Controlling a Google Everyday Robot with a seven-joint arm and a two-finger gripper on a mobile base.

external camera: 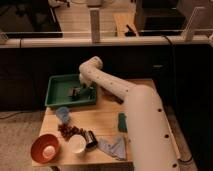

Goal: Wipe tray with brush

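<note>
The green tray (59,85) lies at the back left of the wooden table. My white arm comes up from the lower right, bends over the tray's right end and points down into it. My gripper (77,92) is low inside the tray, right of its middle. A small dark blocky brush (74,93) sits at its tip against the tray floor, and the gripper appears shut on it. The arm's wrist hides part of the tray's right side.
In front of the tray stand a small blue cup (62,113), a pile of brown bits (69,131), an orange bowl (45,148), a white cup (77,143) and a black-and-silver cylinder (90,138). A grey cloth (113,147) and a dark-green sponge (122,122) lie to the right.
</note>
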